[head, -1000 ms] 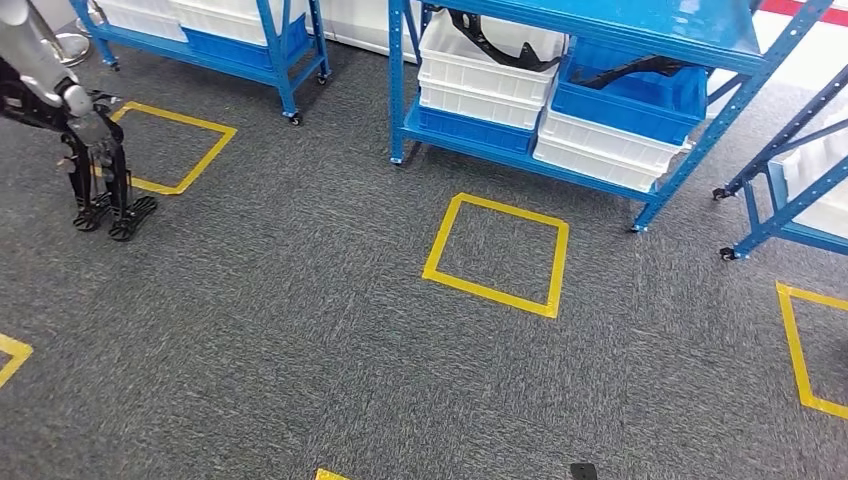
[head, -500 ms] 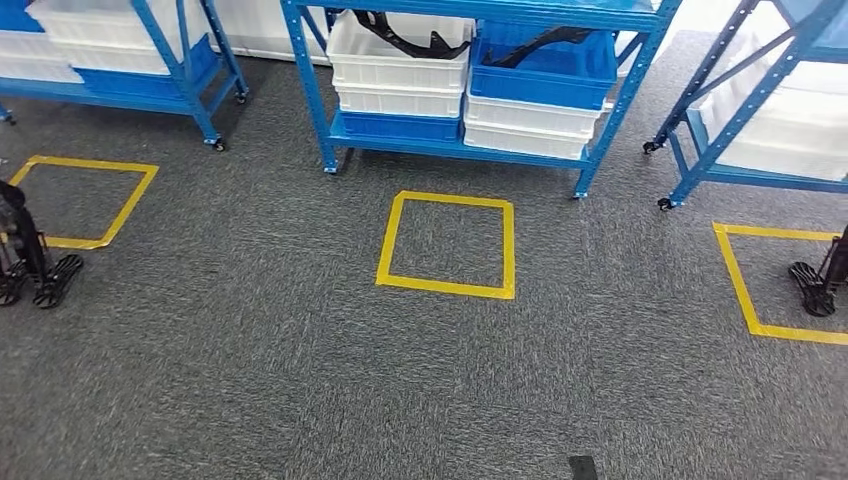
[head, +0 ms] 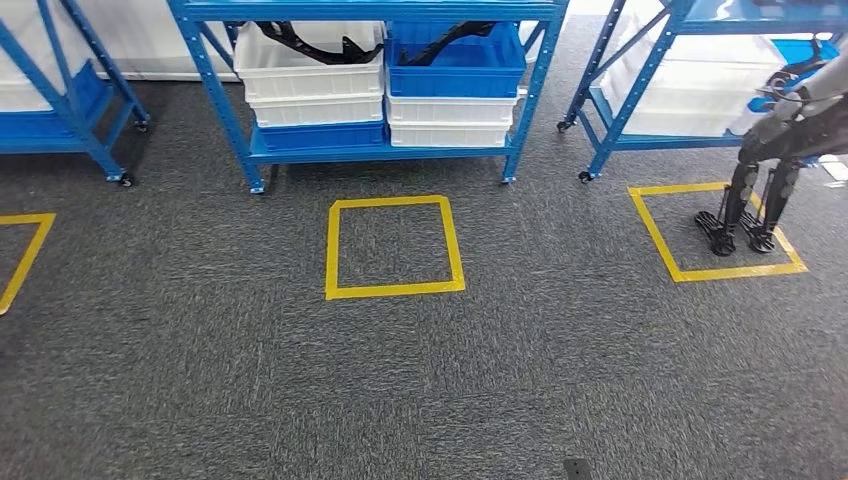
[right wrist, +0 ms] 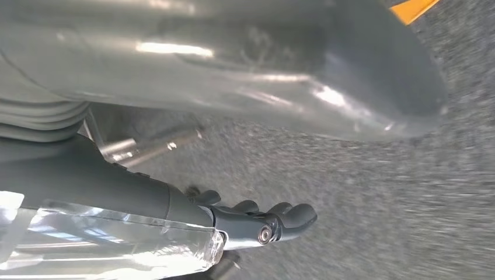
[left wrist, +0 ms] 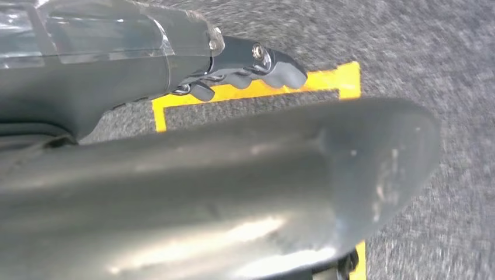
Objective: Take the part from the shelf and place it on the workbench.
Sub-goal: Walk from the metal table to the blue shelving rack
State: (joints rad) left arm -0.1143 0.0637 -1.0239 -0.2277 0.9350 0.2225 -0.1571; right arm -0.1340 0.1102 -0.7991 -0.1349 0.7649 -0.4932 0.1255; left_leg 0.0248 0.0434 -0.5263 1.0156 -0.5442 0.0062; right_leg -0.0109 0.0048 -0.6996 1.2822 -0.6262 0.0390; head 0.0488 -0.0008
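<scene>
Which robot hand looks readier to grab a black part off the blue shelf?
Neither. Both are empty: the left robot hand hangs over the floor, and the right robot hand does too, away from the blue metal shelf whose white plastic bin holds a black curved part.

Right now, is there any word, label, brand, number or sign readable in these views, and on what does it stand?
None: no text is readable.
Bins on the blue shelf: no labels visible.
Yellow tape square on the carpet: unmarked.
Wrist views: blurred, no lettering legible.
</scene>
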